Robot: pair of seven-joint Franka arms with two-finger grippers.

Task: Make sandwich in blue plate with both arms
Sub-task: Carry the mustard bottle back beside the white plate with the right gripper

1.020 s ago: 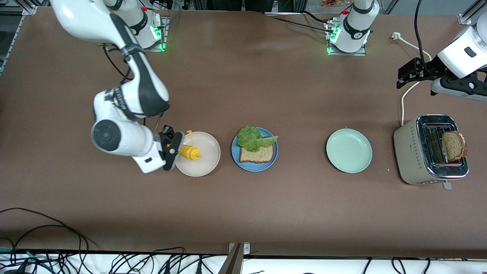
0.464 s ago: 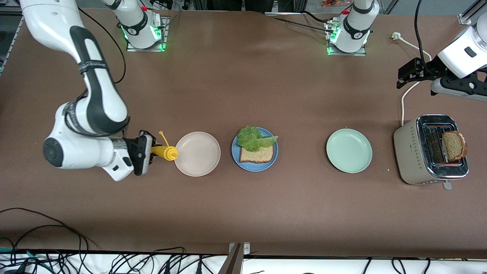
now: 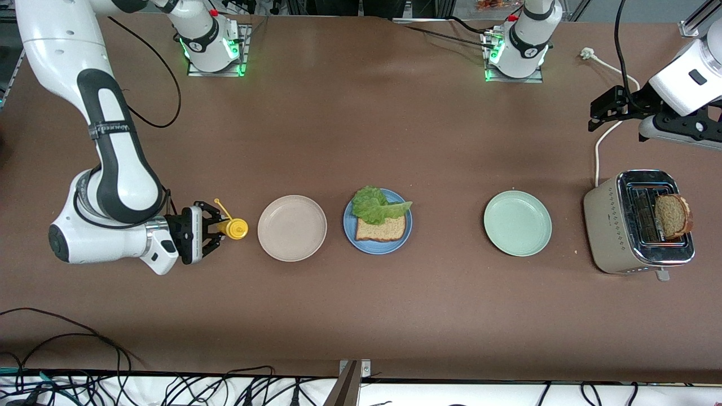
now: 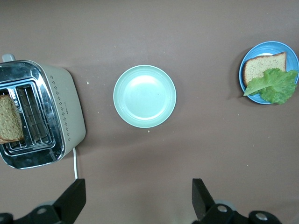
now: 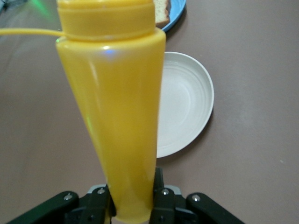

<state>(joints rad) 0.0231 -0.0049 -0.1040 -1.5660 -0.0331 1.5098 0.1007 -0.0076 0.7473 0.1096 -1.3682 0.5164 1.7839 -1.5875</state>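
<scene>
Front view shows the right claw (image 3: 217, 229), on a bent arm reaching sideways, clenched on a yellow sauce bottle (image 3: 232, 228) beside the beige plate (image 3: 292, 228); a second ago it held the bottle over that plate. The left claw (image 3: 604, 109) waits released above the toaster (image 3: 615, 225), unmoved. Bread and lettuce (image 3: 377, 206) lie on the blue plate (image 3: 350, 231). Its second slice (image 3: 672, 216) sits half-hidden in the toaster slot.

This is a robotics lab: two white arms are bolted to plates (image 3: 214, 70) with green lights on a brown table (image 3: 361, 316), aluminium framing (image 3: 696, 22) at its corners, and loose black cables (image 3: 113, 383) tangled along its edge.
</scene>
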